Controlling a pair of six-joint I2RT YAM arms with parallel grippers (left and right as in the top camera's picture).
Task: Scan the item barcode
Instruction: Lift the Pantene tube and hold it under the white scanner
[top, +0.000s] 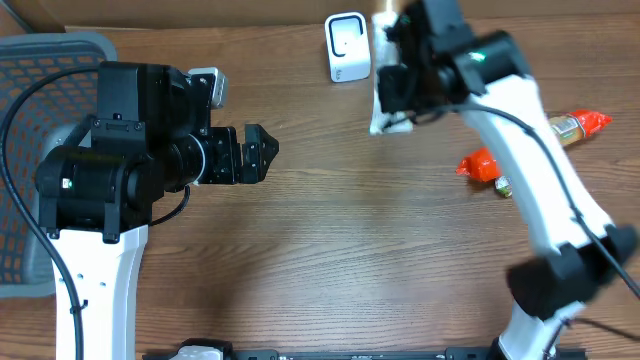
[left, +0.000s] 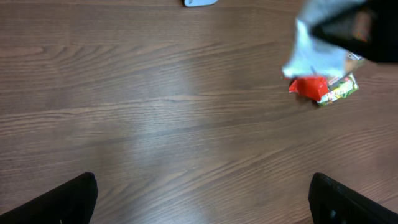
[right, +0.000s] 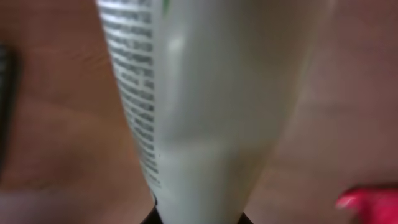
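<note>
- Grips the white tube (right: 205, 112) in the clenched right gripper (top: 395, 105), with the white scanner (top: 347, 47) just left of the jaws, by the table's (top: 350, 260) far edge.
- Leaves the left gripper (top: 262, 150) released, jaws wide, with bare wood ahead of them.
- Shows a packet (top: 480, 165) with two red-orange ends (top: 578, 124) right of the right jaws.
- Sets a mesh basket (top: 40, 60) behind the left jaws.

Table (top: 360, 260) middle free (scanner (top: 347, 47) behind).
</note>
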